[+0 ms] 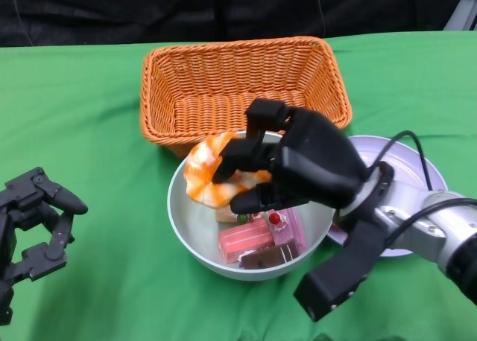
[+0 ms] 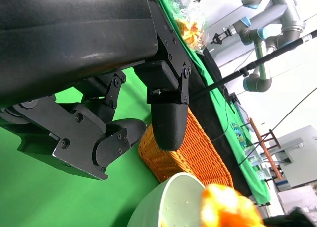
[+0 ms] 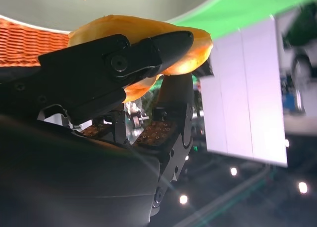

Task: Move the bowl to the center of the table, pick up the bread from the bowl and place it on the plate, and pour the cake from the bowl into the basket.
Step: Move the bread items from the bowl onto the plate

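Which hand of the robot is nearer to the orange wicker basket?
The right hand: it holds the orange bread over the pale green bowl, just in front of the orange wicker basket. The left hand hangs far off, near the table's left edge.

Bread [image 3: 198,48] is gripped between black fingers [image 3: 124,63] of right hand [image 3: 148,88]; orange basket [image 3: 29,41] is seen behind.

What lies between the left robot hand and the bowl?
Only bare green tablecloth separates the left robot hand from the bowl, as the head view shows.
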